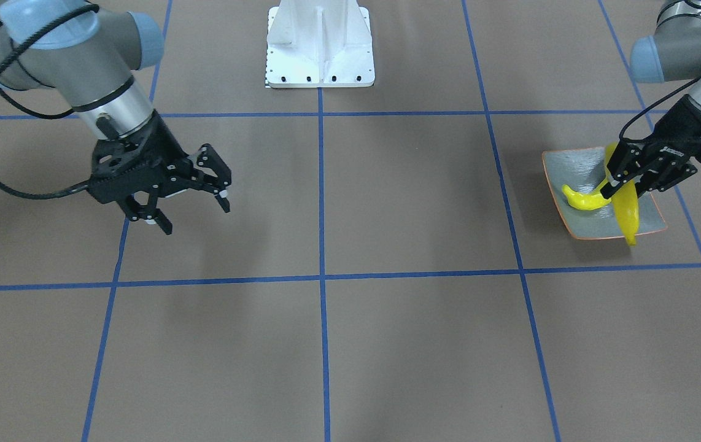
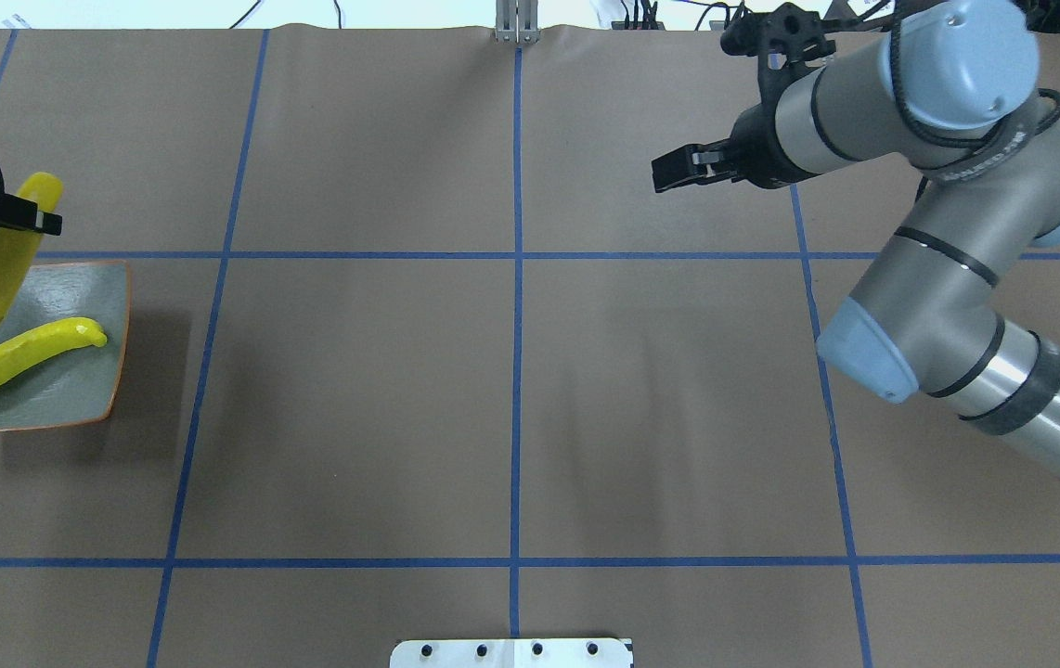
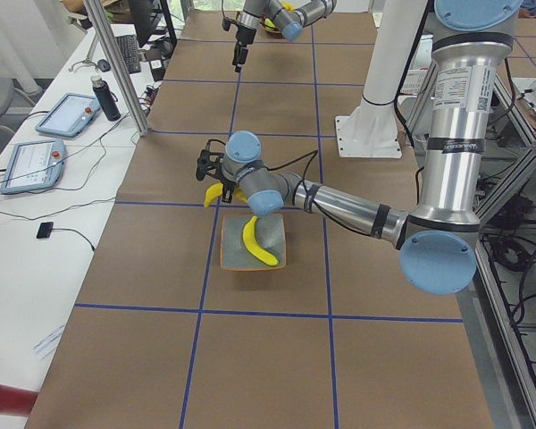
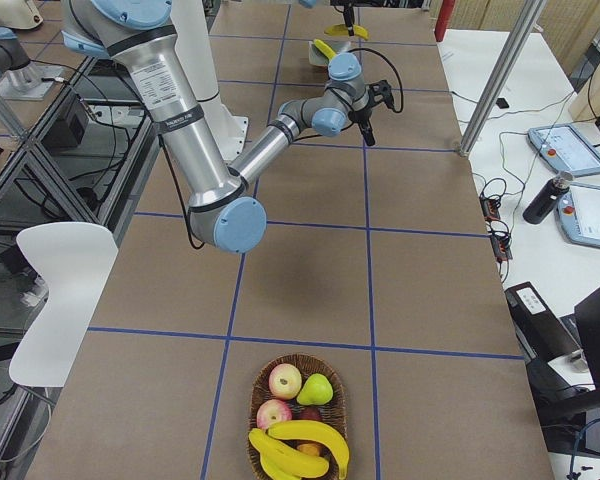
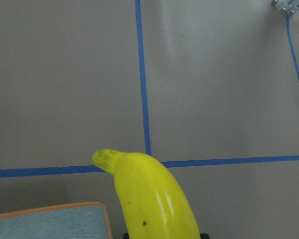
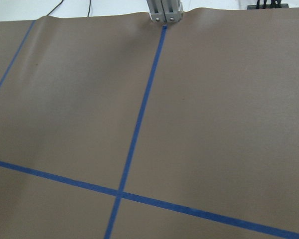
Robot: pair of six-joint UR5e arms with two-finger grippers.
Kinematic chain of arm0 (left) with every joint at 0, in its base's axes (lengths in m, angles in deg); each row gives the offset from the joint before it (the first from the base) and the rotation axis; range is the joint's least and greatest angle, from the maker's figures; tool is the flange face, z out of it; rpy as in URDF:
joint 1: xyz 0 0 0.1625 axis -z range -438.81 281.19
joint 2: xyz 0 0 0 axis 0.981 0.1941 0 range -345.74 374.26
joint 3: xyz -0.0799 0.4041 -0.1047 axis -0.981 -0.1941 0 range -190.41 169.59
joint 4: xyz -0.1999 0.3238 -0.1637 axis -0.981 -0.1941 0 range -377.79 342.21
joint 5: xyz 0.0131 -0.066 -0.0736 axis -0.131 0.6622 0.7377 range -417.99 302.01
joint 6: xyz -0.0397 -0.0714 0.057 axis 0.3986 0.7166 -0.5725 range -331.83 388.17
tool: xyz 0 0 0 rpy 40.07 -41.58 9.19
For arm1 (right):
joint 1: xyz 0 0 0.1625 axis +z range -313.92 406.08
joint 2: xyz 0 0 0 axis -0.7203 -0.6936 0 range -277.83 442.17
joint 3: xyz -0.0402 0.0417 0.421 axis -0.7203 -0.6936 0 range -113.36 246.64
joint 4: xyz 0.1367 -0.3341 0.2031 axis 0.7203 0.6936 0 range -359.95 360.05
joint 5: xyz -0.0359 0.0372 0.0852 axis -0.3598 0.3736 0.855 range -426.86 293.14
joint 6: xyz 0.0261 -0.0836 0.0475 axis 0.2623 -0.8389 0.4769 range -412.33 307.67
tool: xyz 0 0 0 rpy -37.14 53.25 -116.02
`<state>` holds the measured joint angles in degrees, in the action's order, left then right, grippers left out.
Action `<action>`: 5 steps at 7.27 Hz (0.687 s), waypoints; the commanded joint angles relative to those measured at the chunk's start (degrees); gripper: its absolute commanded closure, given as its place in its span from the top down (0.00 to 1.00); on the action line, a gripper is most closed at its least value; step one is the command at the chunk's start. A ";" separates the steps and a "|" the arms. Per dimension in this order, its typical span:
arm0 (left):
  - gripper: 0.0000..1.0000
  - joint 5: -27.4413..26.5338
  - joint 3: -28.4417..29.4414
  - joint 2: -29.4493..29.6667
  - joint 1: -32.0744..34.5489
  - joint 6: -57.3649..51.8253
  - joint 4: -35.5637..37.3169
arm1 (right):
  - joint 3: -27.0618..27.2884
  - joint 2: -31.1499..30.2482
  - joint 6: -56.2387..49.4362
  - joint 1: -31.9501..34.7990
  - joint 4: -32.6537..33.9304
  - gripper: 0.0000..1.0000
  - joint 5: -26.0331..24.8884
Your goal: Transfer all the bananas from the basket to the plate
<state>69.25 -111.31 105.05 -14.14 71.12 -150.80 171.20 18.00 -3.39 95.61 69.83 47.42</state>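
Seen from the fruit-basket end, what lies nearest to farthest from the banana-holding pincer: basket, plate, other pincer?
From the left pincer, gripping a banana, exterior right view:
1. plate, right by it, far end.
2. right pincer, open, mid-table.
3. basket, near end.

Wide open table (image 2: 511,399) between plate (image 2: 66,394) and basket (image 4: 253,420); white pedestal (image 1: 320,49) at the robot's edge; one banana (image 2: 19,360) across the plate.

Observe left hand (image 1: 617,184) clamped on banana (image 1: 627,212), apparently hanging just above plate (image 1: 577,169). Observe second banana (image 1: 584,199) lying across plate. Locate right hand (image 1: 196,216), jaws apart, over tabletop (image 1: 387,202), well apart from plate.
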 commanded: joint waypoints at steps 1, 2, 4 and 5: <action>0.00 -4.01 4.19 -0.97 -0.16 -14.15 0.21 | 1.18 -4.81 -10.04 8.78 0.79 1.00 9.07; 0.00 -4.54 4.92 -1.14 -0.16 -19.78 0.21 | 1.52 -7.00 -14.53 11.61 1.67 1.00 10.94; 0.00 -5.16 5.10 -1.58 -1.73 -22.38 0.20 | 1.35 -10.01 -20.71 15.31 1.76 1.00 13.75; 0.03 -5.16 4.92 -1.93 -3.66 -22.39 0.12 | 1.26 -10.10 -20.81 16.46 1.76 1.00 14.91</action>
<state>64.20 -106.36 103.45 -15.90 49.53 -150.63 172.59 8.48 -22.85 110.21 71.51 60.55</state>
